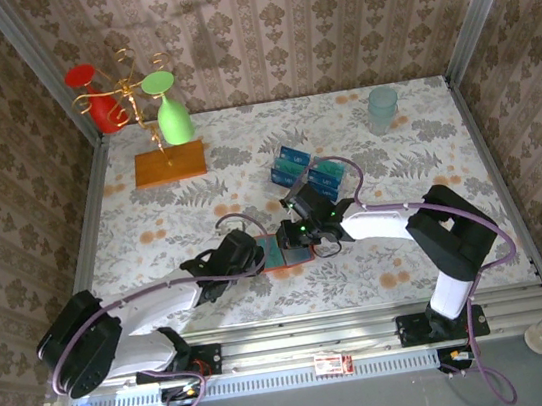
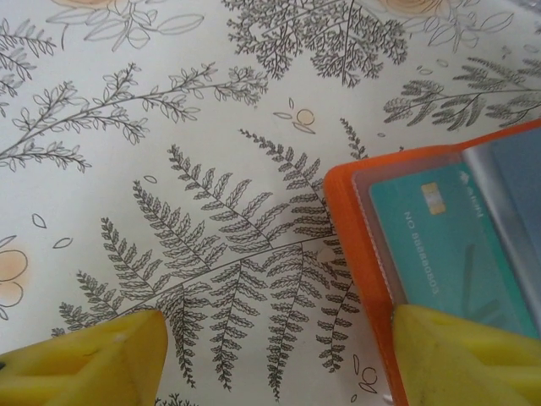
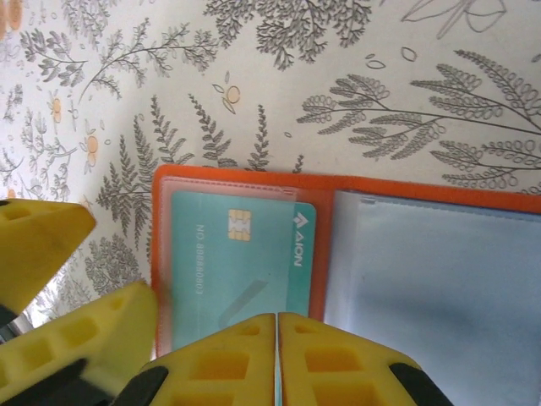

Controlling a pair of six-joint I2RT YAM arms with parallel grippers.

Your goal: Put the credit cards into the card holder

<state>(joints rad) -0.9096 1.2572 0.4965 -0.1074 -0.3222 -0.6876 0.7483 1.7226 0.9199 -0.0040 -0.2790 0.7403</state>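
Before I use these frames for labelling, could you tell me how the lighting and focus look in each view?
Top external: soft, even light, with faint shadows on the back wall. Left wrist: tablecloth crisp, left gripper fingers soft-edged up close. Right wrist: teal credit card lettering readable, no harsh glare.

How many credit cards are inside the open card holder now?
1. A teal credit card sits in one clear pocket of the card holder; the other pocket looks empty, but the right gripper hides part of both.
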